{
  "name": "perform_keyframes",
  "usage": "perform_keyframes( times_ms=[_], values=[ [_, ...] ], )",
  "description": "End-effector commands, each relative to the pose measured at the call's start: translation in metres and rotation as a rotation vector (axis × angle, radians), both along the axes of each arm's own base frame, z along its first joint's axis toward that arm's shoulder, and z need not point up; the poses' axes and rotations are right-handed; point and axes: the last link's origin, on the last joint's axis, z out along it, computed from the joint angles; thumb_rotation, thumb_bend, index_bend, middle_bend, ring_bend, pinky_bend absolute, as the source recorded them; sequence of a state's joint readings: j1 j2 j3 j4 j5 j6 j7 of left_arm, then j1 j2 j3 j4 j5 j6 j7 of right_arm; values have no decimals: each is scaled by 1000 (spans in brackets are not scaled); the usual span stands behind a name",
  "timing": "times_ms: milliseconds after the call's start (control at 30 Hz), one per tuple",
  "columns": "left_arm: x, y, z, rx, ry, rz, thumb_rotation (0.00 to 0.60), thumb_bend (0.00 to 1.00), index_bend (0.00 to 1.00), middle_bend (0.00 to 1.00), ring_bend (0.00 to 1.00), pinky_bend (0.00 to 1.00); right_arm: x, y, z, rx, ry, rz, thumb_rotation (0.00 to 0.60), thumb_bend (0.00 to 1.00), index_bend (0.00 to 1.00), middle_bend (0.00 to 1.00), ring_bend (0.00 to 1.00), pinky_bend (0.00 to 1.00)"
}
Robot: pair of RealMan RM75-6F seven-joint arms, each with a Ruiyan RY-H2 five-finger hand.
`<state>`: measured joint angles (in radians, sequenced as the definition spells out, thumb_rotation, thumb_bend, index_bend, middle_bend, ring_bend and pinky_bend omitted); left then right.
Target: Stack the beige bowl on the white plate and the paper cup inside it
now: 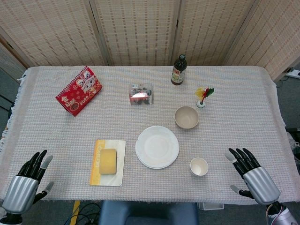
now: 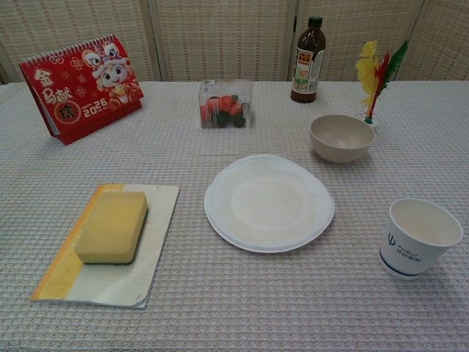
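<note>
The white plate [image 1: 157, 146] is seen at centre of the head view, flat on the cloth-covered table [image 1: 234, 93], nothing on it. The beige bowl [image 1: 186, 117] is placed upright to the upper right of the plate, near but apart from it. The paper cup [image 1: 198, 166] is stood upright at the lower right of the plate, just beside its rim, not touching; a blue logo is shown on it in the chest view.

The left hand [image 1: 26, 183] is seen at the lower left corner of the head view, fingers spread apart, nothing held. The right hand [image 1: 251, 174] is seen at the lower right, fingers likewise spread, nothing held, well apart from the cup. Neither hand is shown in the chest view.

A yellow sponge [image 1: 108, 161] is laid on a notebook [image 1: 115, 146] left of the plate. A red calendar [image 1: 78, 90] is stood at upper left, a clear box [image 1: 140, 93] with dark and red contents at upper centre, a dark bottle [image 1: 178, 70] at top centre-right, and a feathered shuttlecock [image 1: 203, 95] just above the bowl.
</note>
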<state>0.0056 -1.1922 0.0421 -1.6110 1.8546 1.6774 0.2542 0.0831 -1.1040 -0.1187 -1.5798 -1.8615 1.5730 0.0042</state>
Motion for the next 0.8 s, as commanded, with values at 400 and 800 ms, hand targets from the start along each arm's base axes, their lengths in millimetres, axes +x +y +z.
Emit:
perform_keyframes(
  times_ms=[400,800],
  values=[
    [2,-5,4,16,-9,-9,600,314,0,0,0,261,1,1,15,-57,-42,2,600,112,0,0,0,0],
    [2,-5,10,59,-30,-3,600,314,0,0,0,261,48,-90,38,7,-228,27,600,94,0,0,0,0]
  ],
)
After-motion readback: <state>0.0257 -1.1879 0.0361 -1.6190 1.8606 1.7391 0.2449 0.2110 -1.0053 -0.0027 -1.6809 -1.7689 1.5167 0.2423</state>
